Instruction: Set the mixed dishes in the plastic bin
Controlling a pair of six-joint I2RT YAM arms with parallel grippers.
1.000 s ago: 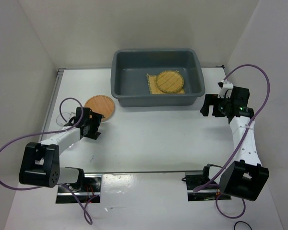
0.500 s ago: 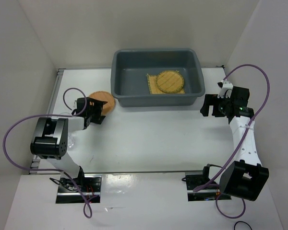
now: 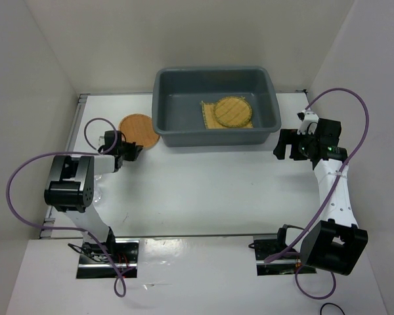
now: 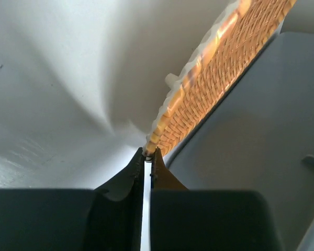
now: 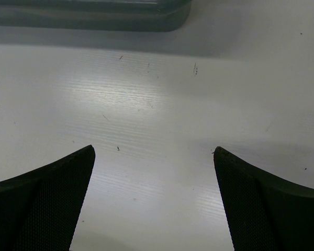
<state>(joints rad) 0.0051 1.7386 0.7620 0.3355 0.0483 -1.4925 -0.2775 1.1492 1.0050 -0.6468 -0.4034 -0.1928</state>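
Orange-brown disc [image 3: 138, 128] nearer bin [image 3: 213, 71], left gripper [image 3: 132, 149] now pinching it

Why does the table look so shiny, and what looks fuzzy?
Right wrist view: light bounces off the white table as a bright streak, and the right hand is dark. Left wrist view: the orange woven disc is so close that its edge blurs. Top view: sharp, with a faint shadow in front of the bin.

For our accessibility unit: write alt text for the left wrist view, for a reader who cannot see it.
The left tool is shut on the near rim of an orange-brown woven disc, which slants up to the right. A grey bin fills the right side, and the white table the left.
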